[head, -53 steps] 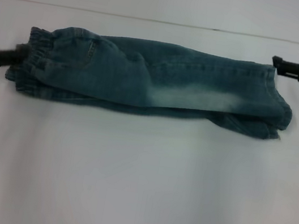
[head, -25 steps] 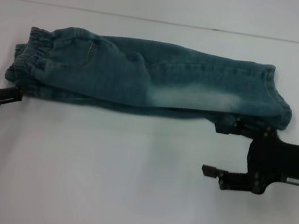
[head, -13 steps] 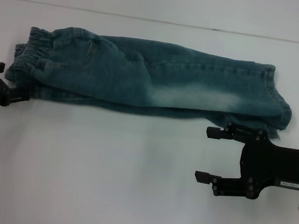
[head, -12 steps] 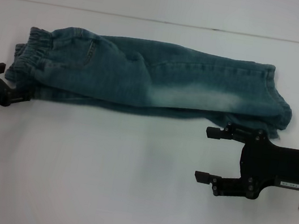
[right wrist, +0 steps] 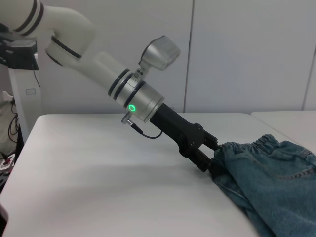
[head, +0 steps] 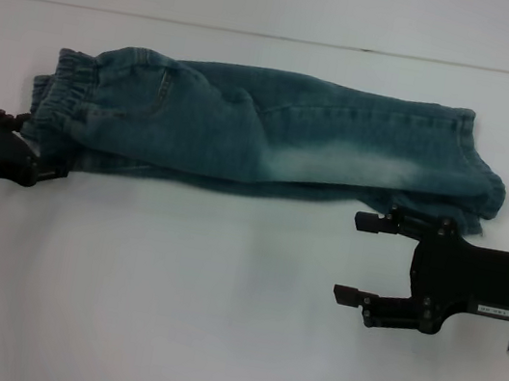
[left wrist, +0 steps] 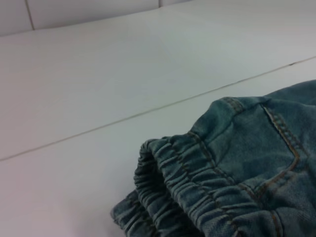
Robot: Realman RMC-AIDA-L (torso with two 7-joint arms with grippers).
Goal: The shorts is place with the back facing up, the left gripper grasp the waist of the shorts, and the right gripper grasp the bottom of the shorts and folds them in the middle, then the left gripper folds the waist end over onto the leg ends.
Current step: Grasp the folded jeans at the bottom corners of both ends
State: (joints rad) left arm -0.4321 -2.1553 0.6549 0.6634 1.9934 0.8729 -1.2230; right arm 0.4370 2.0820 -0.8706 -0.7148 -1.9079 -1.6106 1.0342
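Denim shorts (head: 273, 135) at left pincer (head: 39, 164)

The left claw (head: 39, 164) buries its tips in the gathered waistband of the shorts (head: 273, 135), so whether they pinch cloth or merely touch it can't be read, and its arm runs off the head view's edge. The right claw (head: 353, 256) has its arm cut off at the opposite edge. Folded lengthwise, the shorts hide their lower layer. In the left wrist view no fingers show, and the denim (left wrist: 237, 173) runs out of the picture. In the right wrist view the shorts (right wrist: 266, 177) are likewise cropped.
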